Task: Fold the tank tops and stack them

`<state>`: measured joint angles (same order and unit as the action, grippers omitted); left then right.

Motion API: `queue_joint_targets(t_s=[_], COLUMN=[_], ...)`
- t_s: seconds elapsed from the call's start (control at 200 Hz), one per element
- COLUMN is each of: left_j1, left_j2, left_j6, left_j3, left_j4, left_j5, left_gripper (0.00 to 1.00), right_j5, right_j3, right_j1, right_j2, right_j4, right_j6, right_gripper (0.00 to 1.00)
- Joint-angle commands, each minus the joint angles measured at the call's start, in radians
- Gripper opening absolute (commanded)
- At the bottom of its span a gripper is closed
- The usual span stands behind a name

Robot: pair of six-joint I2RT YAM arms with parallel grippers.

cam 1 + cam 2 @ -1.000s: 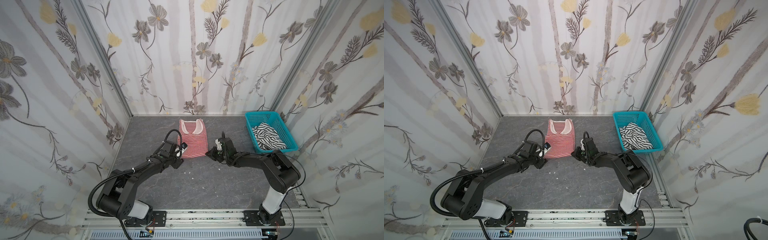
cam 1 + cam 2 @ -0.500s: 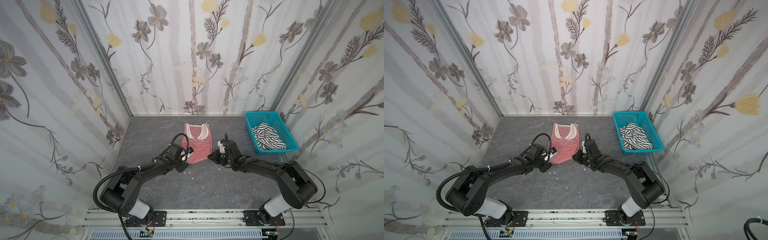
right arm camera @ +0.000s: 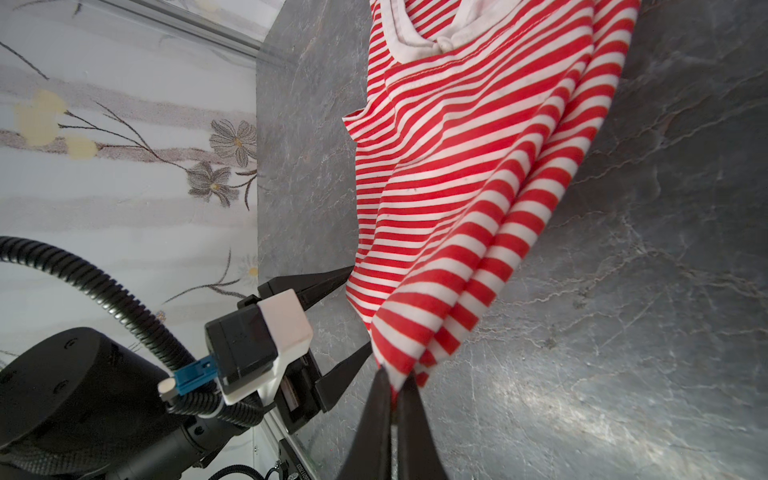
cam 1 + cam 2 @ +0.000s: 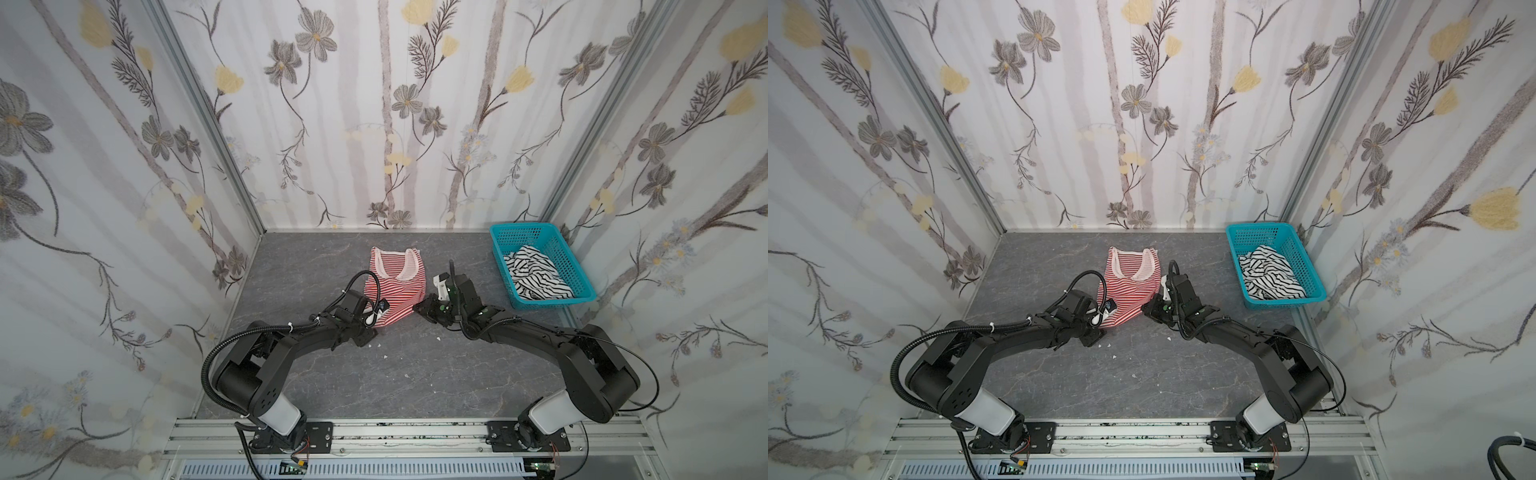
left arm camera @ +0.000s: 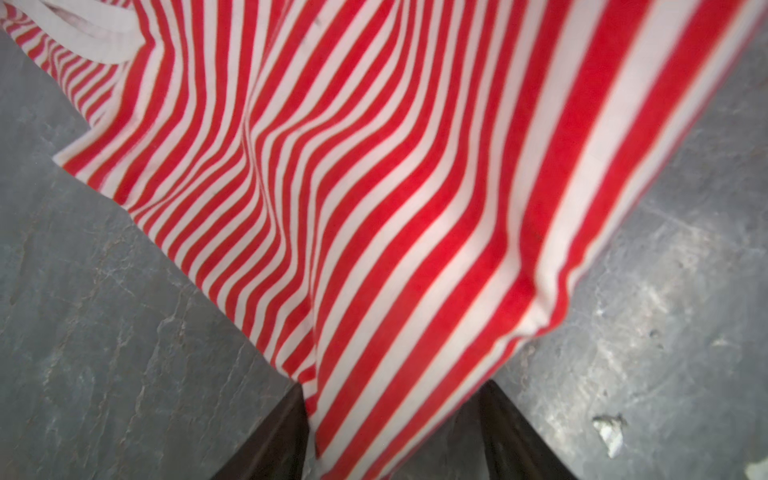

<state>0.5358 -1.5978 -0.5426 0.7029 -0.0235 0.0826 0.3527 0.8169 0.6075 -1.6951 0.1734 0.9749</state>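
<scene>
A robot lab test cell: flower-papered panels [image 4: 374, 104] in aluminium posts [image 4: 210, 124] box in a grey tabletop [image 4: 353, 395], with left arm [image 4: 291, 345] and right arm [image 4: 532, 336] bolted to a front rail [image 4: 395, 432].

We see a teal perforated basket [image 4: 523, 237] at the far right of the grey marbled tabletop [image 4: 374, 399]. Small white scraps [image 4: 386, 356] lie mid-tabletop, and floral walls [image 4: 374, 124] surround it.

The red-and-white top [image 4: 399, 291] slid nearer; hem lifted.
</scene>
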Motion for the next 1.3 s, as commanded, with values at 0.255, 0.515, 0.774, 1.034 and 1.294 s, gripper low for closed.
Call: queue_joint_targets(t_s=[0.255, 0.515, 0.774, 1.034, 1.294], left_j1=[0.001, 0.038, 0.114, 0.213, 0.274], left_j2=[-0.079, 0.032, 0.136, 0.136, 0.134], left_j6=[-0.035, -0.081, -0.111, -0.114, -0.067], left_j3=[0.015, -0.043, 0.054, 0.181, 0.221], left_j4=[-0.044, -0.007, 0.305, 0.592, 0.623], left_j5=[-0.05, -0.009, 0.166, 0.287, 0.29], left_gripper=[0.23, 0.24, 0.28, 0.3, 0.42], right_j5=[-0.003, 0.003, 0.008, -0.005, -0.015], right_j3=[0.005, -0.037, -0.152, -0.257, -0.325], right_j1=[-0.006, -0.044, -0.049, -0.051, -0.059], right_j2=[0.021, 0.048, 0.138, 0.368, 0.553], right_j4=[-0.004, -0.006, -0.014, -0.132, -0.23], right_j6=[-0.002, -0.008, -0.016, -0.048, -0.053], right_gripper=[0.0, 0.0, 0.0, 0.0, 0.0])
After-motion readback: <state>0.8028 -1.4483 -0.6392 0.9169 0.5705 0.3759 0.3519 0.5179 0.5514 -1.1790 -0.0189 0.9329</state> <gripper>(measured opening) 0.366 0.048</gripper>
